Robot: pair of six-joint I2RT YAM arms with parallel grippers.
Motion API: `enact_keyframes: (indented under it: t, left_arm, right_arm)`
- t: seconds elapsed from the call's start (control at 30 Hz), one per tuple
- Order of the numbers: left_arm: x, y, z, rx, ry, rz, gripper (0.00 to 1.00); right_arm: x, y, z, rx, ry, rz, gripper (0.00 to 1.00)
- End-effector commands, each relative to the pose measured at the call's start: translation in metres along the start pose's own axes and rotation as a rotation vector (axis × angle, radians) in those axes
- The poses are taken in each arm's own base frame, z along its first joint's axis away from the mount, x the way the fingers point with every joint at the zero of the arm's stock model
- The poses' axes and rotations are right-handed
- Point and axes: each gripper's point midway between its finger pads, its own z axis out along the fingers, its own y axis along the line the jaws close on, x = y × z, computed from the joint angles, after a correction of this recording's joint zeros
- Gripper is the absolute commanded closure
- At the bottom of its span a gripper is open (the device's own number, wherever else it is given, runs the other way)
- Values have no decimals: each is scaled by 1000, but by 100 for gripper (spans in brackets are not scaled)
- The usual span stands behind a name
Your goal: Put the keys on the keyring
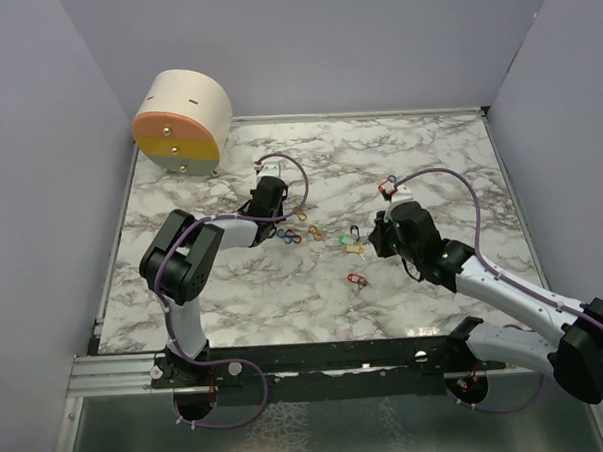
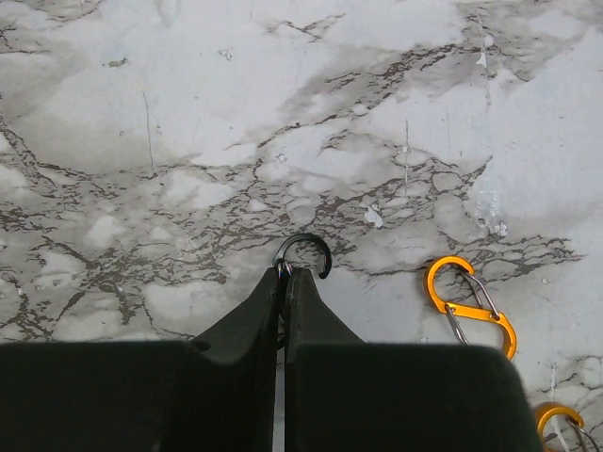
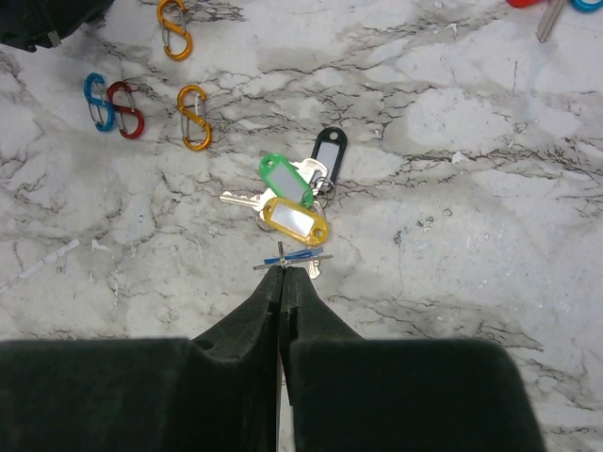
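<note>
Left claw [image 2: 285, 271] pinching black keyring [image 2: 303, 236], right claw [image 3: 283, 271] perhaps nipping key [image 3: 294, 256]

Light is bright, even and diffuse, falling from above, and the marble desk [image 1: 285, 307] reads pale, without hard glare. In the wrist views the left end effector [image 2: 285, 273] and right end effector [image 3: 283, 271] are dark, nearly featureless, slightly soft masses. Just beyond their tips the desk is sharp and the black keyring [image 2: 306, 247] crisp, its shadow faint and short. Farther ahead of the left tips the marble washes toward white.
</note>
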Motion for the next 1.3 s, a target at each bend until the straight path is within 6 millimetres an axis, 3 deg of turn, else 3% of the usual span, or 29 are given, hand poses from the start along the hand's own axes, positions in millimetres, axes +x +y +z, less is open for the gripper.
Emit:
enact_keyframes:
  t: [0.0, 0.2, 0.43, 0.47, 0.63, 1.27]
  left_arm:
    - [28, -2, -13, 51, 108, 14, 100]
    - [10, -39, -41, 179, 63, 8, 100]
    - [9, -106, -81, 318, 52, 74, 100]
    - [0, -117, -92, 348, 28, 72, 100]
    - [-3, -151, -116, 427, 5, 91, 100]
    - [-1, -202, -148, 537, -21, 117, 100]
  right_arm:
    - [-6, 9, 4, -36, -23, -13, 99]
    - [-3, 12, 11, -51, -10, -34, 99]
    - [1, 15, 17, -68, 1, -51, 99]
    - [0, 15, 17, -70, -1, -53, 99]
    - [2, 16, 19, -76, 3, -63, 99]
    - [5, 22, 24, -112, 11, -73, 99]
